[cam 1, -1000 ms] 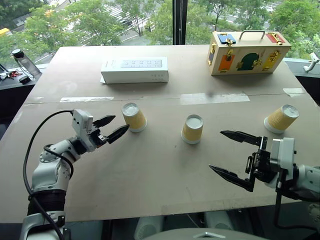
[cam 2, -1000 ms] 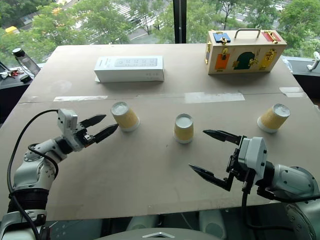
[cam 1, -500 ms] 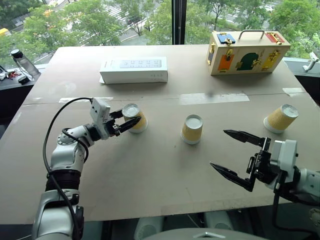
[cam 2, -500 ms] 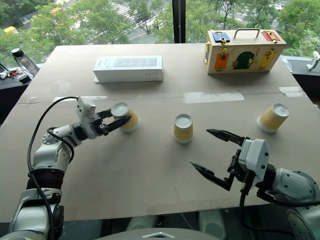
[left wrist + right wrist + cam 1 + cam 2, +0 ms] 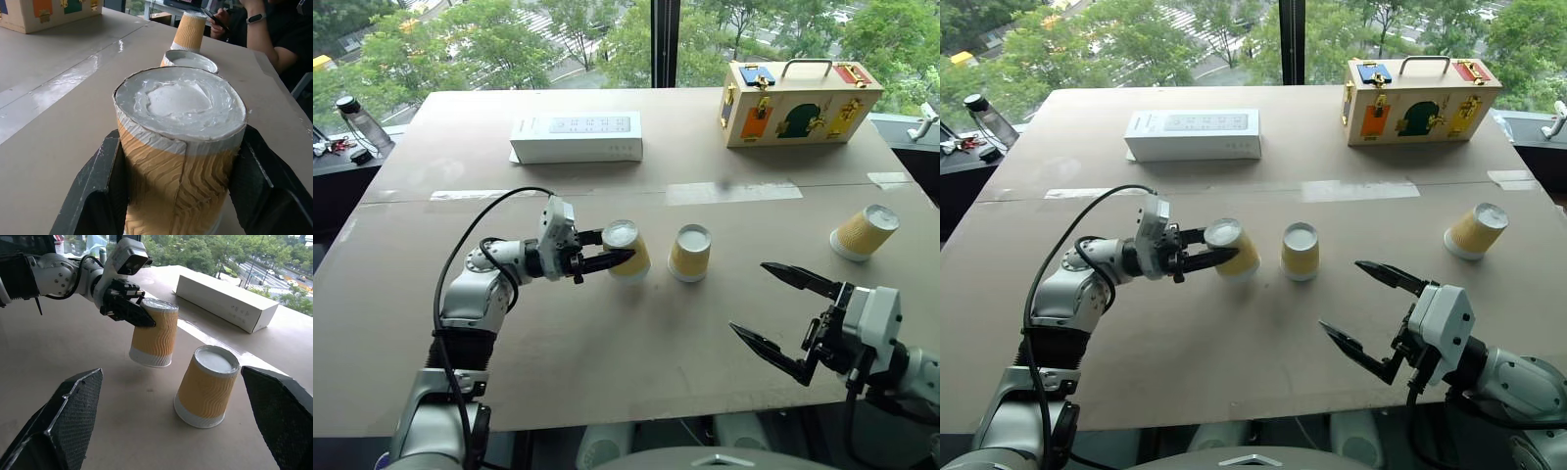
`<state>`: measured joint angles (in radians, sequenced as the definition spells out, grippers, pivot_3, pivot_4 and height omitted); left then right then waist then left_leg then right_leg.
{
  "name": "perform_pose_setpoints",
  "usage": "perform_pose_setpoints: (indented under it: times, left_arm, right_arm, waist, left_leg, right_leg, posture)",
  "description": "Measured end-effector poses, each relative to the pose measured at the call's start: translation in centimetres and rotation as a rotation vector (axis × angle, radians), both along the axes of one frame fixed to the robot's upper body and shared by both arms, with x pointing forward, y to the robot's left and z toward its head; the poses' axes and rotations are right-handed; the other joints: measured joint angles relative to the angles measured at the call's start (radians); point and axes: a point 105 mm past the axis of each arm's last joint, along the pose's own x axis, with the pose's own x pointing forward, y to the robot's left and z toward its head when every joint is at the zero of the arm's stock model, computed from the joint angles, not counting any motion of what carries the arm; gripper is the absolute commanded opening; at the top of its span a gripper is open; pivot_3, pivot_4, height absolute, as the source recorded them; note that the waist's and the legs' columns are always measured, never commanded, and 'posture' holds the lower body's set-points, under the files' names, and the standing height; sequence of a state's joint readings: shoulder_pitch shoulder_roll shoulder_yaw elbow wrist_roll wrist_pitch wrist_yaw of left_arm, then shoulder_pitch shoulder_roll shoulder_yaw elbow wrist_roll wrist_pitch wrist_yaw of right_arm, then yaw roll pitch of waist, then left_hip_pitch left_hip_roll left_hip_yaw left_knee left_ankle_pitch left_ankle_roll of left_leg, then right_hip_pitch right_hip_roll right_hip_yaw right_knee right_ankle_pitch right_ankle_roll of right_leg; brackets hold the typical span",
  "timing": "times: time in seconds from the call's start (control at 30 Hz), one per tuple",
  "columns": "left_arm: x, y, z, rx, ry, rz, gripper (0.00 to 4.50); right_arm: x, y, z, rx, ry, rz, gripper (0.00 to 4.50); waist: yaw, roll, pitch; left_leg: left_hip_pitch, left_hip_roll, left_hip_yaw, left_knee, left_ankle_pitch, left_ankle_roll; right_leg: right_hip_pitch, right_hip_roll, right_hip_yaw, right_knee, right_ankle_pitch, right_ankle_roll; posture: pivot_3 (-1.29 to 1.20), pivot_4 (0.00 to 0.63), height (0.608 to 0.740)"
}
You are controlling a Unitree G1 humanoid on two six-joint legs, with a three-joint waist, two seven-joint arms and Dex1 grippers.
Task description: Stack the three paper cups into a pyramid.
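A wide tan table (image 5: 607, 343) sits before big windows with green trees outside. At its far edge lie a white box (image 5: 576, 137) and a wooden case (image 5: 800, 101). The left gripper (image 5: 607, 260) clamps one cup (image 5: 626, 250) upside down, lifted clear, just beside the middle cup (image 5: 689, 253). The third cup (image 5: 864, 232) sits upside down, well to the right. The right gripper (image 5: 773, 311) hovers spread wide, empty, near the table's front.

head stereo overlooking table (image 5: 607, 343), wrist close-ups

A brown table (image 5: 607, 343) stands before windows (image 5: 558, 39) overlooking green trees (image 5: 460, 44).
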<state>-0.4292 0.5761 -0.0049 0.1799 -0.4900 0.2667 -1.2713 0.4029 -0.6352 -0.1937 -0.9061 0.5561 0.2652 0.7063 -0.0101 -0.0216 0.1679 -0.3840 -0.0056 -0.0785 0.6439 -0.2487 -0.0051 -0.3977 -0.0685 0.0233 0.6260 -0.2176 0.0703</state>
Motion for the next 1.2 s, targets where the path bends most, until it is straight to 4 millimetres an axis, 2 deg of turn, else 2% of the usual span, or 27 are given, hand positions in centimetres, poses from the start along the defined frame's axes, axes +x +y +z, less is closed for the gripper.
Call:
perform_pose_setpoints:
  times: [0.37,0.63,0.73,0.8,0.97,1.1,1.13,1.2]
  left_arm:
    - [0.7,-2.9,-1.9,0.05,-0.064,-0.061,2.28]
    - [1.0,-3.9,-1.5,0.059,-0.102,-0.083,2.28]
    - [0.9,-4.2,-1.7,0.058,-0.085,-0.096,3.45]
    - [0.9,-4.2,-1.7,0.056,-0.081,-0.094,4.41]
    - [1.2,-3.6,-1.2,0.039,-0.078,-0.047,4.46]
    - [0.4,-1.6,-0.6,0.027,-0.062,-0.001,4.46]
    - [-0.6,-0.3,-0.4,0.011,-0.036,0.018,4.46]
    - [-1.7,0.8,0.1,-0.014,-0.012,0.028,4.46]
  right_arm:
    - [-0.4,-0.7,-0.1,-0.013,0.002,-0.077,4.5]
    - [-0.8,-0.9,-0.1,-0.022,-0.003,-0.104,4.5]
    - [-0.8,-1.0,-0.1,-0.02,0.001,-0.115,4.5]
    - [-0.8,-1.0,-0.2,-0.018,0.005,-0.119,4.5]
    - [-0.4,-1.5,0.0,-0.003,-0.006,-0.169,4.5]
    - [1.7,-3.3,0.5,0.007,-0.044,-0.307,4.5]
    - [4.1,-5.6,0.6,-0.008,-0.068,-0.45,4.5]
    - [6.2,-8.9,0.0,-0.043,-0.057,-0.631,4.5]
  waist:
    - [-0.001,0.0,0.0]
    - [0.0,0.0,0.0]
    - [-0.001,0.0,0.0]
    - [-0.001,0.0,0.0]
    - [-0.002,0.0,0.0]
    - [-0.011,-0.001,0.0]
    - [-0.017,-0.001,0.0]
    - [-0.006,0.0,0.0]
  left_leg:
    - [0.0,0.0,0.0,0.001,0.0,0.0]
    - [0.0,0.0,-0.001,0.003,0.0,0.0]
    - [0.0,0.0,-0.001,0.003,0.0,0.0]
    - [0.0,0.0,-0.001,0.003,0.0,0.0]
    - [0.0,0.0,-0.001,0.003,0.0,0.0]
    - [0.001,0.001,0.0,0.003,0.0,0.0]
    - [0.001,0.001,0.001,0.003,0.0,0.0]
    - [0.0,0.0,0.0,0.002,0.0,0.0]
  right_leg:
    - [0.0,0.0,0.0,0.0,0.0,0.0]
    - [0.001,0.0,0.0,0.0,0.0,0.0]
    - [0.001,0.0,0.0,0.0,0.0,0.0]
    - [0.001,0.0,-0.001,0.0,0.0,0.0]
    - [0.002,0.0,-0.001,0.0,0.0,0.0]
    - [0.001,0.0,0.0,0.0,0.0,0.0]
    - [0.001,0.0,0.001,0.0,-0.001,-0.002]
    - [0.001,0.0,0.0,0.001,-0.002,-0.004]
  posture:
    - [0.0,0.15,0.74]
    - [0.0,0.15,0.74]
    - [0.0,0.15,0.74]
    - [0.0,0.15,0.74]
    - [0.0,0.15,0.74]
    - [0.0,0.15,0.74]
    - [0.0,0.15,0.74]
    - [0.0,0.15,0.74]
